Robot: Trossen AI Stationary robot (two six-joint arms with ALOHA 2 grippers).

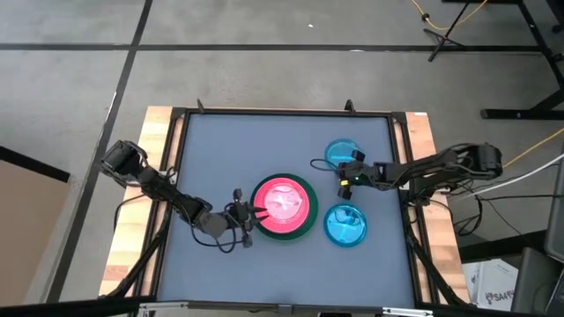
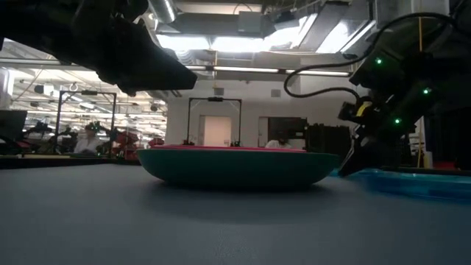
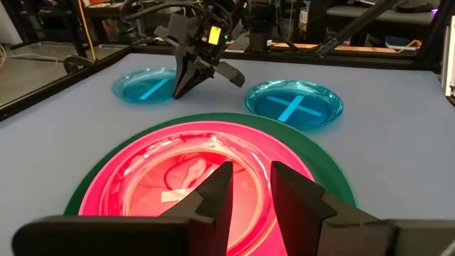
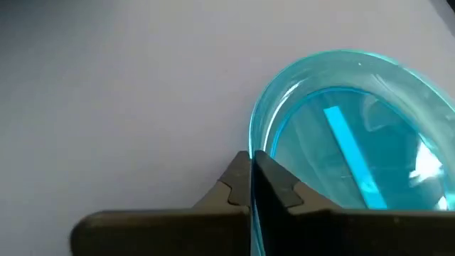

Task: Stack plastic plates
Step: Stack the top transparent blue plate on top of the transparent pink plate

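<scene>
Stack: a large round dark green plastic plate (image 1: 304,227) lies flat on the grey table top (image 1: 264,141), rim up, with pink plates nested inside it; how many pink plates lie there cannot be counted.
Pink plates: the translucent pink round plastic plate (image 1: 284,202) on top sits centred in the green one, open side up; in the left wrist view its glossy bowl (image 3: 178,178) fills the space just ahead of the left fingers.
Long axis: the plates are round, so none shows; each lies level, and in the low view the stack (image 2: 235,166) reads as one shallow bowl.
Left gripper (image 1: 257,212): at the stack's edge, fingertips over the pink plate's rim; its fingers (image 3: 213,195) stand slightly apart with a narrow gap, nothing seen between them.
Right gripper (image 1: 345,173): low at the edge of the far small translucent blue round plastic plate (image 1: 339,152); its fingers (image 4: 238,183) are pressed together on that plate's thin rim, which runs between the tips.
Far blue plate: flat on the table, open side up, beyond the right fingertips; a light strip lies in its bowl (image 4: 352,153).
Near blue plate: a second small translucent blue round plastic plate (image 1: 345,224) lies flat, just beside the green plate and apart from both grippers; crossed light strips mark its bowl (image 3: 293,107).
</scene>
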